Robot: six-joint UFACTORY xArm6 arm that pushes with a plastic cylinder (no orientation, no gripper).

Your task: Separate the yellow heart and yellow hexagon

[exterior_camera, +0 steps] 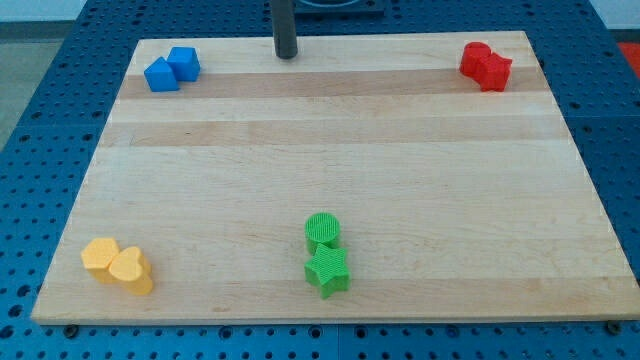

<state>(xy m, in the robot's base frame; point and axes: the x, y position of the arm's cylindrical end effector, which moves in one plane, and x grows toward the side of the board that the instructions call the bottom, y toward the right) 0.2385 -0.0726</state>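
The yellow hexagon (100, 259) and the yellow heart (133, 270) sit touching each other near the board's bottom left corner, the hexagon on the left. My tip (287, 55) is at the view's top centre, near the board's far edge, far from both yellow blocks and touching no block.
Two blue blocks (172, 70) touch at the top left. Two red blocks (485, 66) touch at the top right. A green cylinder (323, 230) and a green star (327, 271) touch at the bottom centre. The wooden board (330, 150) lies on a blue perforated table.
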